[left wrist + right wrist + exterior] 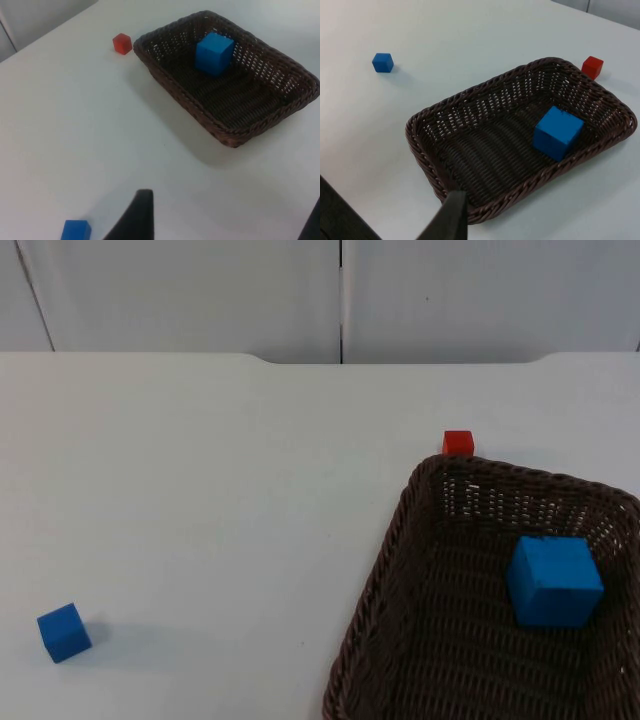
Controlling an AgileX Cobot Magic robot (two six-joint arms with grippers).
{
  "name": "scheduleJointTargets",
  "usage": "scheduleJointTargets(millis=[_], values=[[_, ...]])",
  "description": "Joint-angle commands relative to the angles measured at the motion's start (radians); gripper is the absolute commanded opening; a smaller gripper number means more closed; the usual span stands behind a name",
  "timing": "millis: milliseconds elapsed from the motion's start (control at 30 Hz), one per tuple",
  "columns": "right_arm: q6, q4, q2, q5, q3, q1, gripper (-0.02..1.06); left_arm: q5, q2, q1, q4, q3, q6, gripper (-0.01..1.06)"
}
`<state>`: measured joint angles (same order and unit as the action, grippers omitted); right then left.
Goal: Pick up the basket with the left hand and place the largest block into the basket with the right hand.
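A dark brown wicker basket [400, 530] rests on the white table at the front right. The largest block, a blue cube [553, 580], lies inside it near the far right wall. The left wrist view looks onto the basket [185, 100] and the cube [214, 53] from a distance. My left gripper [227, 212] is open, well short of the basket, over bare table. In the right wrist view my right gripper [390, 202] hangs open just outside the basket's [420, 145] near rim, with nothing between its fingers. The cube [557, 132] sits at the basket's far end.
A small red block [458, 443] stands on the table just behind the basket's far left corner. A small blue block [64, 632] lies alone at the front left. The grey partition wall [200, 295] closes the table's far side.
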<state>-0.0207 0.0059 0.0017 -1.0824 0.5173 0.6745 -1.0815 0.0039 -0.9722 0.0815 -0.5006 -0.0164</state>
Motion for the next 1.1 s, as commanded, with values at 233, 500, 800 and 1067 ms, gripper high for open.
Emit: scheduleJointTargets(millis=[233,500,800,1067], values=[[-0.010,0.004,-0.002,0.005,-0.002,-0.003,1.05,0.009,-0.004,0.053,0.010,0.007,0.005,1.05],[-0.010,0.004,-0.002,0.005,-0.002,-0.003,1.05,0.009,-0.004,0.187,0.010,0.007,0.005,1.05],[-0.010,0.004,-0.002,0.005,-0.002,-0.003,1.05,0.009,-0.004,0.405,0.010,0.007,0.005,1.05],[-0.010,0.004,-0.002,0.005,-0.002,-0.003,1.05,0.009,-0.004,0.583,0.010,0.007,0.005,1.05]])
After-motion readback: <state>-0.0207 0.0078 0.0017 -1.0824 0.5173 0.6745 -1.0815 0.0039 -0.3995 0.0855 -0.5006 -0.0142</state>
